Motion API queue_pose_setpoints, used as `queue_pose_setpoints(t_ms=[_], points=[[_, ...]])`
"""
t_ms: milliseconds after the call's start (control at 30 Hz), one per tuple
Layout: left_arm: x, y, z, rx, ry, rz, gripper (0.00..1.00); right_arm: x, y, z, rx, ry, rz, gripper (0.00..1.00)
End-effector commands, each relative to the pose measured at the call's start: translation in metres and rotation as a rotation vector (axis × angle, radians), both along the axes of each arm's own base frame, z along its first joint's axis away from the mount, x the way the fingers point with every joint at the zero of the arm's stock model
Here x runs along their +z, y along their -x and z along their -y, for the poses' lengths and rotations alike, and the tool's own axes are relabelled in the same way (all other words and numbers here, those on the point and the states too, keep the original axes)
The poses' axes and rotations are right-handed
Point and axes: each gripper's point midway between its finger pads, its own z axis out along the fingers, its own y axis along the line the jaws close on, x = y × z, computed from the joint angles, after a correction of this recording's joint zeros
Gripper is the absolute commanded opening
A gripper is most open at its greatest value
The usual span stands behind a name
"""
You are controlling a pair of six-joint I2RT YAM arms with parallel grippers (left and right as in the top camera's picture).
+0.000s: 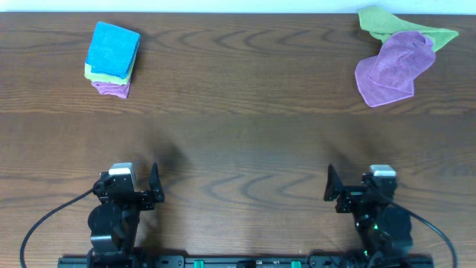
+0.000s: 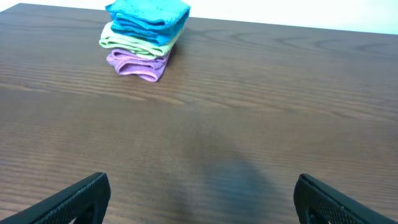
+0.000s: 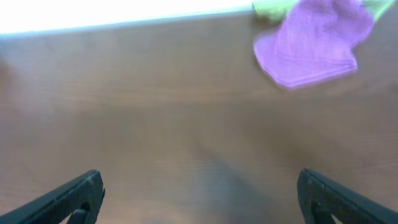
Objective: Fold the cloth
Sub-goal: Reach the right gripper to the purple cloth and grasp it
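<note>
The lilac cloth (image 1: 393, 68) lies crumpled at the far right of the table, partly over a lime-green cloth (image 1: 381, 23). It also shows at the top right of the right wrist view (image 3: 311, 46). No tag is visible. My left gripper (image 1: 155, 186) is open and empty near the front left edge; its fingers frame bare wood in the left wrist view (image 2: 202, 199). My right gripper (image 1: 330, 186) is open and empty near the front right, well short of the cloth; its fingers show in the right wrist view (image 3: 199, 196).
A folded stack of blue, green and purple cloths (image 1: 111, 59) sits at the far left, also in the left wrist view (image 2: 144, 38). The wooden table (image 1: 238, 126) spans the view; its far edge runs just behind the cloths.
</note>
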Motion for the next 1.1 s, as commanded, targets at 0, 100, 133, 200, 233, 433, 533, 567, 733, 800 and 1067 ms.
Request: queue_pose_setpoints(t_ms=[0, 100, 133, 200, 233, 433, 533, 567, 733, 800, 1067], points=[[-0.009, 0.000, -0.001, -0.002, -0.016, -0.017, 0.95, 0.017, -0.005, 0.003, -0.055, -0.128, 0.067, 0.99], [-0.009, 0.000, -0.001, -0.002, -0.016, -0.017, 0.95, 0.044, -0.011, 0.017, -0.154, -0.232, 0.181, 0.99], [-0.009, 0.000, -0.001, -0.002, -0.016, -0.017, 0.96, 0.050, -0.011, 0.030, -0.244, -0.295, 0.215, 0.99], [-0.009, 0.000, -0.001, -0.002, -0.016, -0.017, 0.95, 0.055, -0.011, 0.049, -0.359, -0.327, 0.254, 0.99], [-0.009, 0.000, -0.001, -0.002, -0.016, -0.017, 0.95, 0.054, -0.013, 0.053, -0.380, -0.310, 0.254, 0.99], [-0.009, 0.000, -0.001, -0.002, -0.016, -0.017, 0.95, 0.020, -0.063, 0.073, -0.445, -0.204, 0.115, 0.99], [-0.009, 0.000, -0.001, -0.002, -0.016, -0.017, 0.95, 0.001, -0.093, 0.076, -0.402, -0.241, 0.048, 0.99], [-0.009, 0.000, -0.001, -0.002, -0.016, -0.017, 0.95, -0.006, -0.102, 0.079, -0.398, -0.259, 0.025, 0.99], [-0.009, 0.000, -0.001, -0.002, -0.016, -0.017, 0.96, -0.035, -0.152, 0.094, -0.379, -0.307, -0.122, 0.99], [-0.009, 0.000, -0.001, -0.002, -0.016, -0.017, 0.95, -0.042, -0.171, 0.096, -0.362, -0.307, -0.166, 0.99], [-0.009, 0.000, -0.001, -0.002, -0.016, -0.017, 0.96, -0.059, -0.237, 0.125, -0.374, -0.179, -0.271, 0.99]])
